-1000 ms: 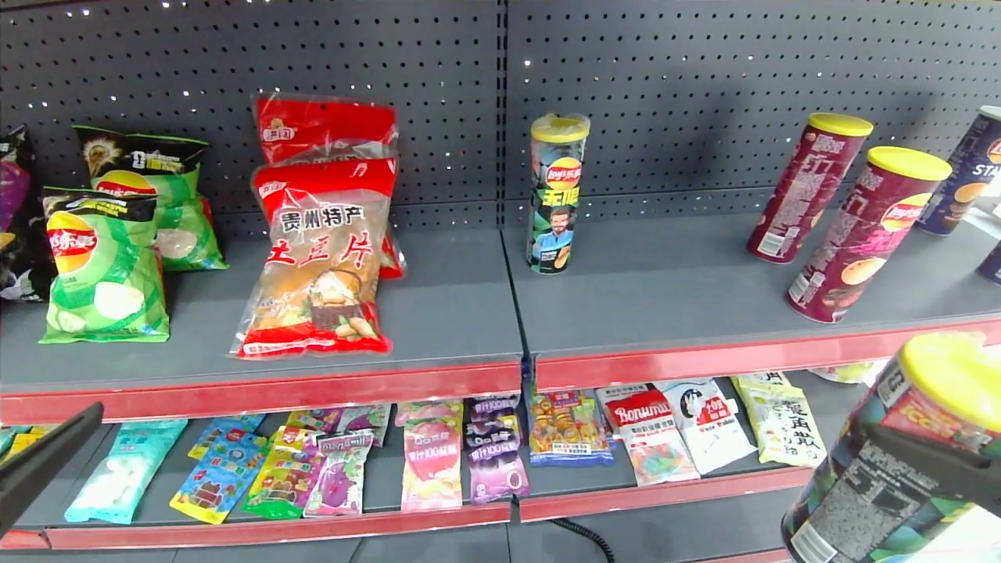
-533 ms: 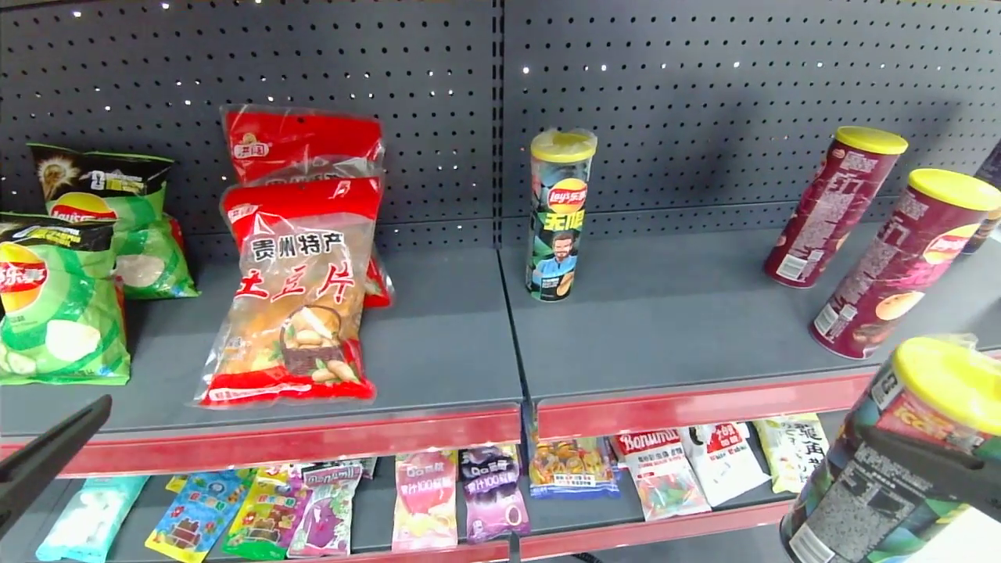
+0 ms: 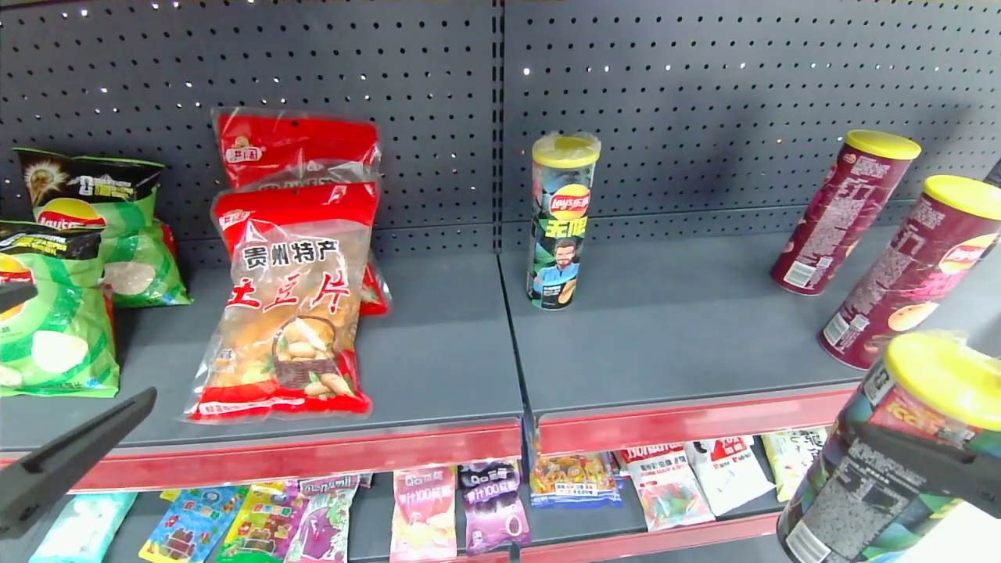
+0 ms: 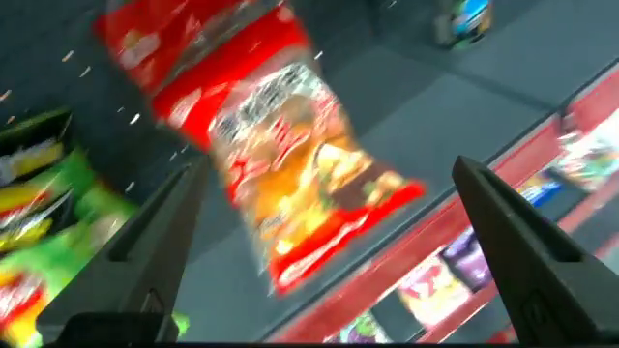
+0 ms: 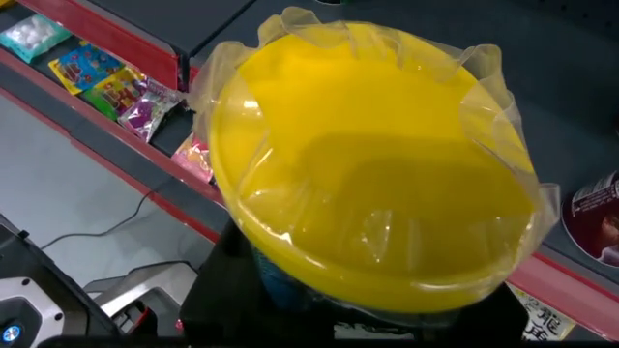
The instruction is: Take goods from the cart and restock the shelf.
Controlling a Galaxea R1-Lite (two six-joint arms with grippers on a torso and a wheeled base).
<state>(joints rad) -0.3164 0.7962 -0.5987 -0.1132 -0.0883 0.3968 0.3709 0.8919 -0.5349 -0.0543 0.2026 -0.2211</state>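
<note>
Shelf, front left edge: our left tool hangs with fingers apart before the red crisp bag. Off its front right corner, our right tool is clamped on the yellow-lidded chip can.

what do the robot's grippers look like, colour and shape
The left gripper has two matte dark grey fingers. They are flat and wedge-shaped, wide at the base and tapering to narrow tips. The right gripper looks black, with a flat, bar-like finger and a blocky black body in the right wrist view.
</note>
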